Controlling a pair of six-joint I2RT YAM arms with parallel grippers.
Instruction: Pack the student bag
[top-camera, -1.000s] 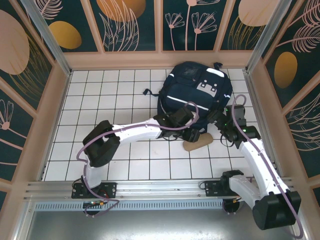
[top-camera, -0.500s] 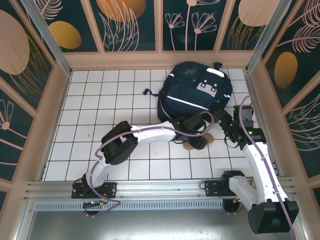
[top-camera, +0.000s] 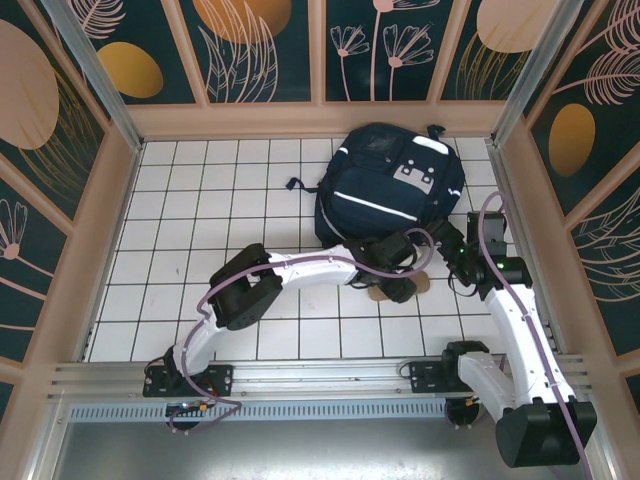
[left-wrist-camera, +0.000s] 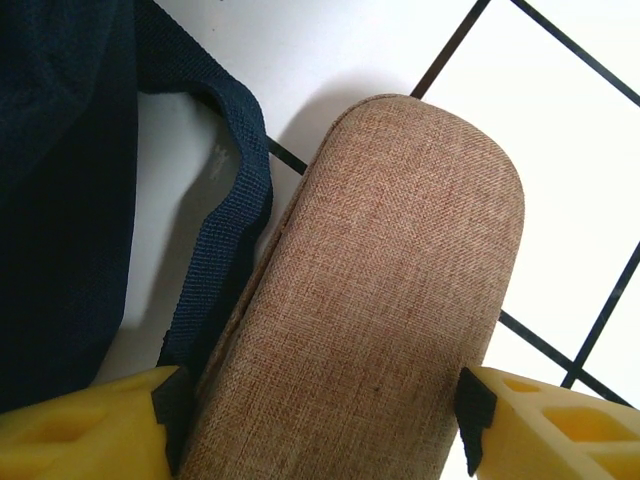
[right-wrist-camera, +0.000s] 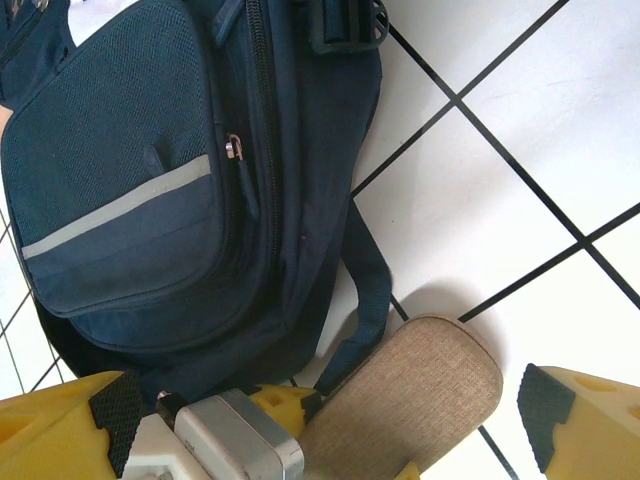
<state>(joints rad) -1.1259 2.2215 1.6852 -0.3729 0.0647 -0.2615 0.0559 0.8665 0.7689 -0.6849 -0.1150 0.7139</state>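
Note:
The dark navy student bag (top-camera: 390, 185) lies flat at the back of the tiled floor, zips shut; it also appears in the right wrist view (right-wrist-camera: 150, 200). A tan fabric case (top-camera: 418, 281) lies just in front of it, beside a loose bag strap (left-wrist-camera: 230, 230). My left gripper (top-camera: 402, 283) reaches down over the case (left-wrist-camera: 390, 280), its black pads (left-wrist-camera: 474, 415) open around both long sides. My right gripper (top-camera: 452, 250) hovers open to the right, fingers (right-wrist-camera: 545, 400) spread wide above the case's end (right-wrist-camera: 420, 385).
White tiled floor (top-camera: 200, 220) stretches to the left. Wooden walls (top-camera: 320, 120) close the cell at the back and sides; the right wall stands close to my right arm. A metal rail (top-camera: 300, 375) runs along the near edge.
My left arm stretched further right and came down from the bag's front edge onto the tan case. My right gripper stayed almost still.

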